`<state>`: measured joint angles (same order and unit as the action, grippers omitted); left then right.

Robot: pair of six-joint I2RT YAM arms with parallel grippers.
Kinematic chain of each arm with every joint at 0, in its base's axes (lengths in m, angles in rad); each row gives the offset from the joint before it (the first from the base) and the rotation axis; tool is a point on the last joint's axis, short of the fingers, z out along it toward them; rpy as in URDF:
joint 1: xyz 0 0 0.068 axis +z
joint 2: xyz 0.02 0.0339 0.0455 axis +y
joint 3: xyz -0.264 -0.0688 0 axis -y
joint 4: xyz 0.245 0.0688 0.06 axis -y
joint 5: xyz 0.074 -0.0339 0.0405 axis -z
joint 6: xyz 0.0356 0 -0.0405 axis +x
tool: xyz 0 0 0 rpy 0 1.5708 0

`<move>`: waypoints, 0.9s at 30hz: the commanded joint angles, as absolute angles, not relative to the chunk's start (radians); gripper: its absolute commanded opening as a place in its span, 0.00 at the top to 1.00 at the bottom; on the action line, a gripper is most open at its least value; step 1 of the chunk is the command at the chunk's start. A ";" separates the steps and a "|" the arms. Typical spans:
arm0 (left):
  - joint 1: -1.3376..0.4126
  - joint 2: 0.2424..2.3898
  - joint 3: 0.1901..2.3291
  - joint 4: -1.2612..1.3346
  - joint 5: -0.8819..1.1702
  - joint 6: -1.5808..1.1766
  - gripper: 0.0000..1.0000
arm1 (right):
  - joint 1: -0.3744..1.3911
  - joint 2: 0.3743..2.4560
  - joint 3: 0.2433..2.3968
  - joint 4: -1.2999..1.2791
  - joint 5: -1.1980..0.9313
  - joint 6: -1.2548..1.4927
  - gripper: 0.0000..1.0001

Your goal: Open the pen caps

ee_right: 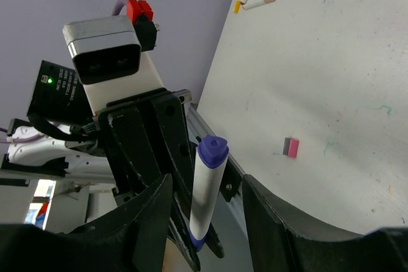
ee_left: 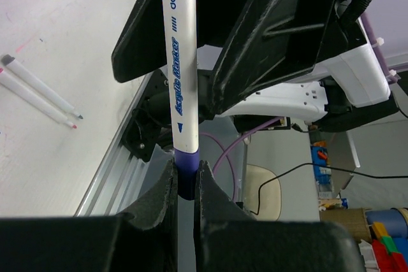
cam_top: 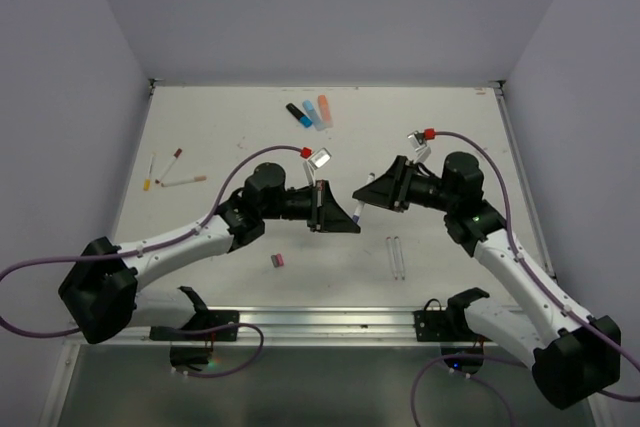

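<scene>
Hiding half the purple cap (ee_left: 187,157), left gripper (ee_left: 187,170) pinches it tight — right gripper (ee_right: 207,181) spread around white barrel (ee_left: 182,62) printed "deli", "Acrylic Marker".

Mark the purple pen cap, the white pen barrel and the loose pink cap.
purple pen cap (ee_left: 187,176): left wrist view, its visible side below the barrel.
white pen barrel (ee_left: 182,62): left wrist view, the printed middle.
loose pink cap (ee_right: 293,148): right wrist view, its pink half.
</scene>
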<state>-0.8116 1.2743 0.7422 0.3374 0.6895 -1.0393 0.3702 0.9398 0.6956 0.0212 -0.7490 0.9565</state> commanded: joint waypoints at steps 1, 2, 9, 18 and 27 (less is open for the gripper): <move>-0.802 1.285 0.790 0.408 0.733 -1.061 1.00 | 0.376 0.951 0.704 0.058 -0.770 0.937 0.49; -0.804 1.295 0.790 0.416 0.742 -1.066 1.00 | 0.377 0.968 0.706 0.069 -0.773 0.943 0.51; -0.796 1.325 0.752 0.604 0.804 -1.193 1.00 | 0.397 1.043 0.716 0.190 -0.778 1.006 0.91; -0.752 1.342 0.553 1.230 0.847 -1.537 1.00 | 0.330 1.096 0.643 0.617 -0.755 1.243 1.00; -0.738 1.192 0.471 1.037 0.841 -1.445 1.00 | 0.137 1.235 0.681 0.907 -0.825 1.481 1.00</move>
<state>-0.7380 1.2709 0.4950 0.9779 0.7113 -1.4483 0.2016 1.2133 0.6498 0.6975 -0.9047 1.3830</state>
